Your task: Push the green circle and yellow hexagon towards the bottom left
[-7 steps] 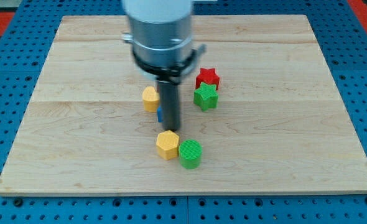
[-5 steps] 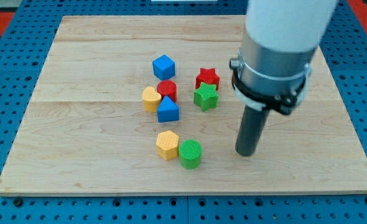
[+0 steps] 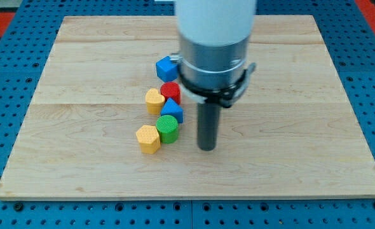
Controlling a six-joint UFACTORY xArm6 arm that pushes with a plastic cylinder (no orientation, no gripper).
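The green circle (image 3: 167,129) and the yellow hexagon (image 3: 148,139) sit touching one another a little left of the board's middle and towards the view's bottom, the hexagon at the circle's lower left; both look like small, hard, light plastic pieces with ribbed tops, which I judge will slide readily on the smooth wooden board (image 3: 302,152) and neither bend nor break; the circle's round wall is likely to roll off a glancing contact, while the hexagon's flat faces should take a push more squarely; since there is nothing to grasp with, the place to bear on is the circle's upper-right side, so that the push runs through both pieces towards the bottom left corner; my tip (image 3: 206,148) stands on the board to the right of the circle, near but apart from it, touching no block; the arm carries no pincer, only the dark rod, so nothing opens, closes or holds; just above the circle, touching or nearly so, is a blue triangular block (image 3: 172,111), with a yellow block (image 3: 154,101) and a red circle (image 3: 170,91) above that and a blue cube (image 3: 166,67) higher still; the rod's grey housing (image 3: 213,51) hides the board behind it.
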